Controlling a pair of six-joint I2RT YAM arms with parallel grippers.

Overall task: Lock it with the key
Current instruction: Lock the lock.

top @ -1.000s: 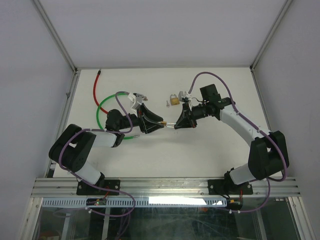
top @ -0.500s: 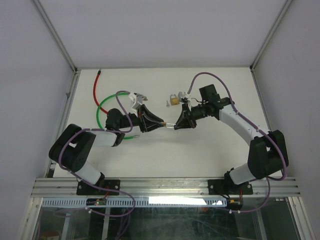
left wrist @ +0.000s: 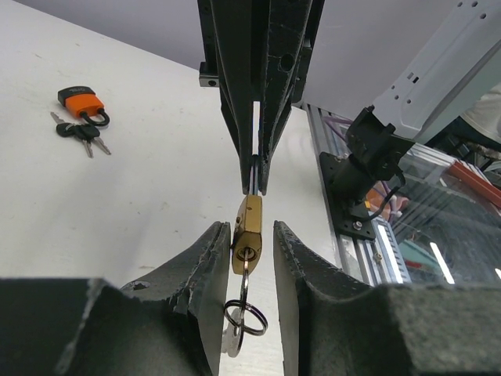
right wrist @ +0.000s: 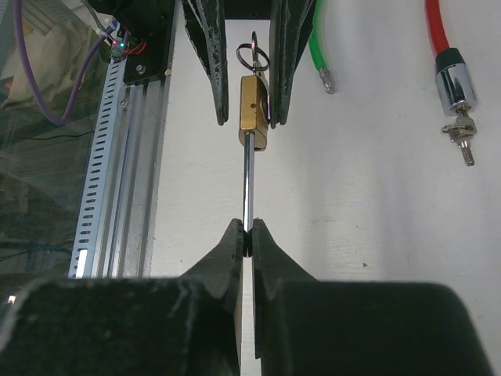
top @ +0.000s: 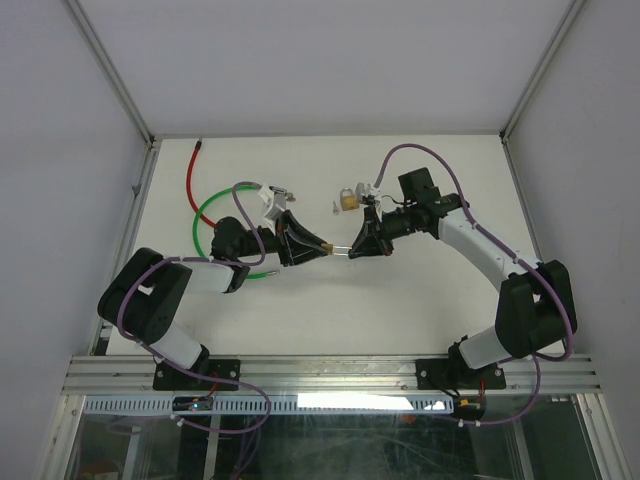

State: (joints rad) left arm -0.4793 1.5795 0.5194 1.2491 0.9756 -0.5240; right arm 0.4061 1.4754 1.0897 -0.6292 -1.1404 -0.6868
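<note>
Left wrist view: at the bottom of the frame the left gripper (left wrist: 249,243) is seen with its fingers set close on either side of the brass padlock (left wrist: 248,227). A sliver of gap shows at the right-hand pad, so whether the body is actually pinched cannot be told. A key ring (left wrist: 245,317) hangs below the keyhole end at lower centre; the key is judged to be seated, though it is hardly made out. Just above, the steel shackle (right wrist: 248,180) runs straight up the frame into the right gripper (left wrist: 257,186), whose fingers are clamped tight on it. The lock's long axis is thus laid along the line between the two grippers, with the body and key end nearer the left arm and the shackle toward the right. The closing push or turn is judged to go along or about that axis, and nothing is seen in between. Farther off, at upper left, an orange padlock (left wrist: 81,102) with keys (left wrist: 78,133) lies on the white table (left wrist: 141,204), well apart. In the top external view a second brass lock (top: 348,200) lies beyond the grippers, and a green cable (top: 198,228) and a red cable (top: 190,185) are seen at the left.
</note>
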